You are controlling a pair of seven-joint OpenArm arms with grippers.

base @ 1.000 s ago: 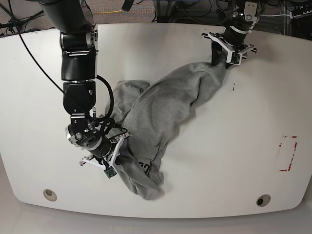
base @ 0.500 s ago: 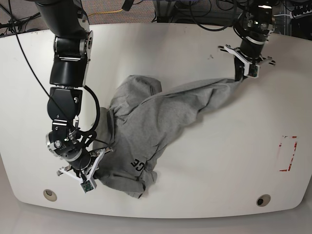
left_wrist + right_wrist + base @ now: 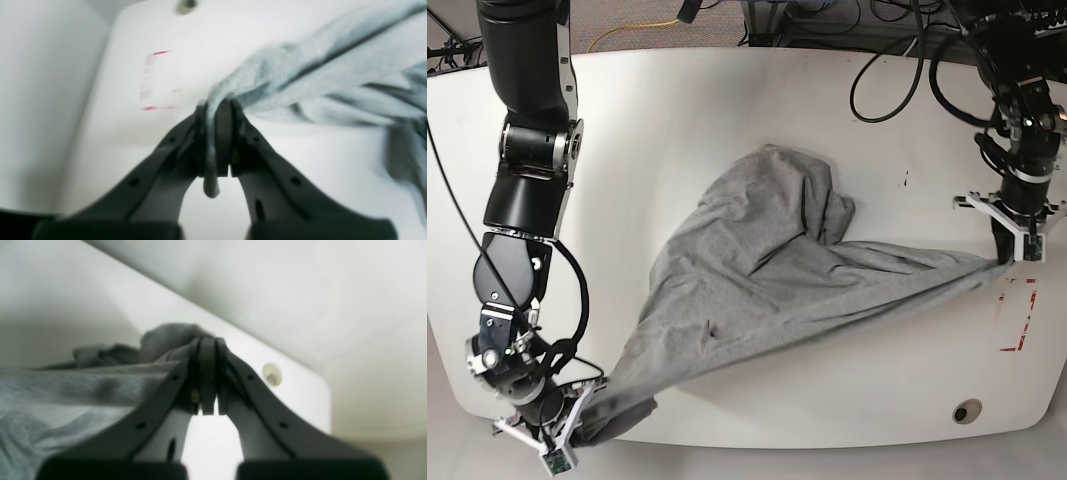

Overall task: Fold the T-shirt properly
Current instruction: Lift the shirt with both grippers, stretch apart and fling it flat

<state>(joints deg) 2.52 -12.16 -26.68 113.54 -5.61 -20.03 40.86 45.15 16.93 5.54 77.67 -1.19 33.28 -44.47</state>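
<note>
The left claw is pinching a bunched edge of the T-shirt with its jaws clamped together, a fold of grey cloth squeezed between the pads. It is hanging over the table near the edge where a red outlined rectangle is marked, just beside that mark. The right claw is also closed tight on the shirt, gripping a dark wad of cloth at the opposite front corner of the table, close to a round hole in the surface.

Between the two claws the shirt is stretching in a long diagonal band, its bulk lying wrinkled on the middle of the table with a bunched hump toward the far side. Black cables are hanging near the left arm, and nothing is lying between the claws but cloth.

Compared with a second ago, both claws are sitting much farther apart, the shirt is pulled out longer and flatter, and the black lettering is no longer showing.
</note>
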